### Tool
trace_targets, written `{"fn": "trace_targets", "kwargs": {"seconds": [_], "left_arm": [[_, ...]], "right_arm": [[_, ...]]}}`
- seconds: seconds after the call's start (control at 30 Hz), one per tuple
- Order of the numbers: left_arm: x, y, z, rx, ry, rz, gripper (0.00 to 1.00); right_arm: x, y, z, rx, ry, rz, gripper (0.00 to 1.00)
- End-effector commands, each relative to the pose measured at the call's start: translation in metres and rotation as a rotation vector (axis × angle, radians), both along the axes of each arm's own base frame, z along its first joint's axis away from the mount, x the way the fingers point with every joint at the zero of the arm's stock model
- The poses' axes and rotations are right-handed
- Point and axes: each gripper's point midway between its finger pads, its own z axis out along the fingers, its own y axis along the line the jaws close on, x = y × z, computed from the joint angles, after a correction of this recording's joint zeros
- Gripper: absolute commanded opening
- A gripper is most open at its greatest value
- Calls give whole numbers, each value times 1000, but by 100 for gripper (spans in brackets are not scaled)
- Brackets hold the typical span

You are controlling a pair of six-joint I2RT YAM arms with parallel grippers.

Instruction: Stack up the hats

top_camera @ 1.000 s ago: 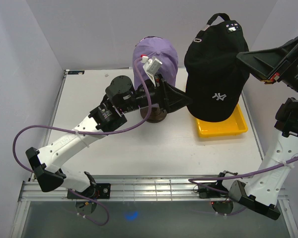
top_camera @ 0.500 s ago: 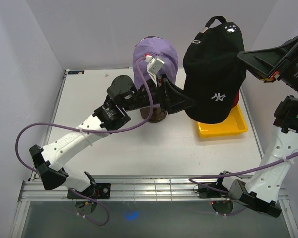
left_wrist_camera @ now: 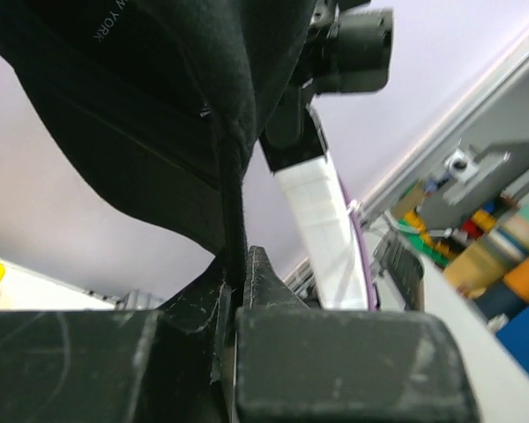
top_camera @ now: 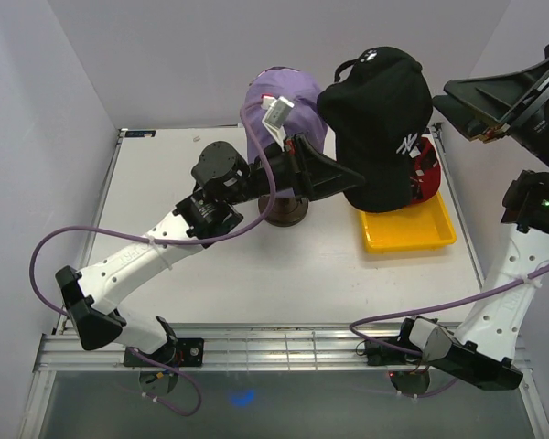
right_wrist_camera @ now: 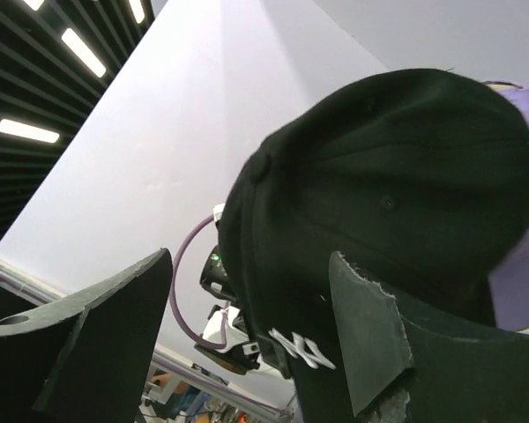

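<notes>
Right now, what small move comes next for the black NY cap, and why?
Probably ease the left pincer leftward to centre the black NY cap over the lavender cap: it grips the cap's edge, the right pincer is open and clear, and the cap hangs right of the lavender one.

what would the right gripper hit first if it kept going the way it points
Most likely the black cap, straight ahead of the open right gripper; the gap is hard to judge.

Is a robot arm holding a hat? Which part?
The left gripper pinches the black NY cap by its edge; the right gripper holds nothing.
</notes>
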Motion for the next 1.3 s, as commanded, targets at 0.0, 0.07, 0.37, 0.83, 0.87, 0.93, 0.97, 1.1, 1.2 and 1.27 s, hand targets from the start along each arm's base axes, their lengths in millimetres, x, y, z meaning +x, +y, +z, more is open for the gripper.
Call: {"fn": "trace_targets", "kwargs": {"seconds": [0.0,0.07,0.37,0.83,0.87,0.93,0.97,1.1,1.2,1.27], "left_arm": [[1,34,57,-202,52,79,0],[8,50,73,-259,81,119,0],[60,103,123,-458,238,62,0],[117,134,111,-501,417,-170,0],[116,134,112,-497,411,-179,0],[118,133,110,-490,414,-189,0],[118,132,109,-485,415,-197,0],[117,134,104,-496,421,-235,0],[118,135,97,-491,432,-242,0],[118,135,94,-489,429,-248,0]], "right_arm": [[24,-10,-9,-14,-20,-47,78],[39,-17,-17,0,22,-63,83],[70,-16,-37,17,100,-133,85],[115,87,-38,64,181,219,77],[116,91,-39,68,186,227,77],[115,98,-37,78,185,243,76],[115,100,-37,82,186,246,76],[113,105,-39,126,186,269,75],[110,108,-41,147,196,290,69],[107,110,-42,153,193,297,62]]}}
